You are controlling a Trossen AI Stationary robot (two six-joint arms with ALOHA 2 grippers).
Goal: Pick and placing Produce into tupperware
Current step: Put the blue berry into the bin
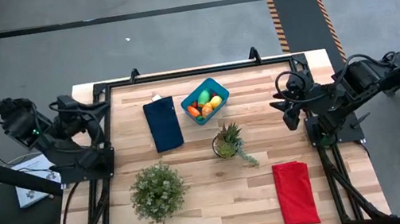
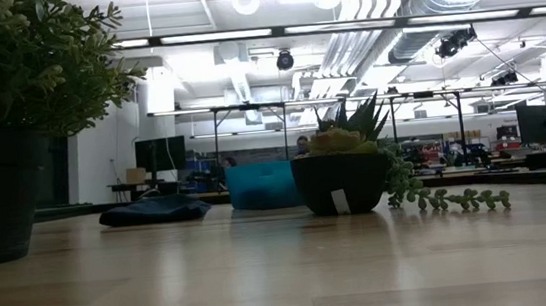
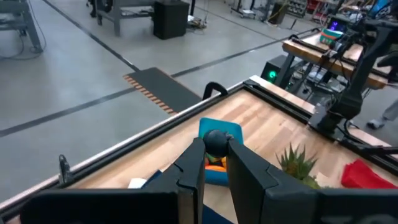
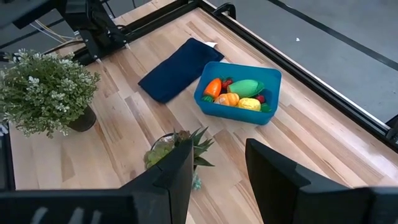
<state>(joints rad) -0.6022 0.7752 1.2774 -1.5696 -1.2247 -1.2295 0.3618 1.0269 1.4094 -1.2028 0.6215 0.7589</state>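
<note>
Two arms parked at table edges, only the left holding something. Blue tub [image 1: 205,101] at far centre of table [image 1: 207,207], produce [image 4: 238,93] piled inside: green oval, orange piece, carrot, lemon. Navy cloth [image 1: 162,123] just beside tub; spiky plant [image 1: 227,141] near it; bushy plant [image 1: 158,191] and red cloth [image 1: 296,192] toward front. Left gripper [image 3: 215,168] over left edge, fingers nearly together on a small dark round thing. Right gripper [image 4: 217,177] over right edge, fingers apart, empty.
</note>
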